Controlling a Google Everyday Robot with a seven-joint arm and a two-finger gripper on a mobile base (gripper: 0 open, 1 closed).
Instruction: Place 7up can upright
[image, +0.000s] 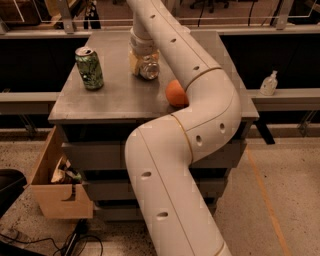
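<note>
Small silvery-grey aluminium 7up can (149, 70) at far-centre of grey metal table (115, 97), right at white arm's gripper (142, 66); looks tilted. Can't tell if jaws clamp it. Imo: set base flat, axis vertical, before release; avoid orange ball (175, 93) to the near right.

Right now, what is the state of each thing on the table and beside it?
hand: low over the far part of the table, at the 7up can.
7up can: at the hand, seemingly tilted, round end toward the camera.
green can: upright, standing free.
orange ball: resting on the table, partly hidden by the arm.
cardboard box: on the floor, open, things inside.
</note>
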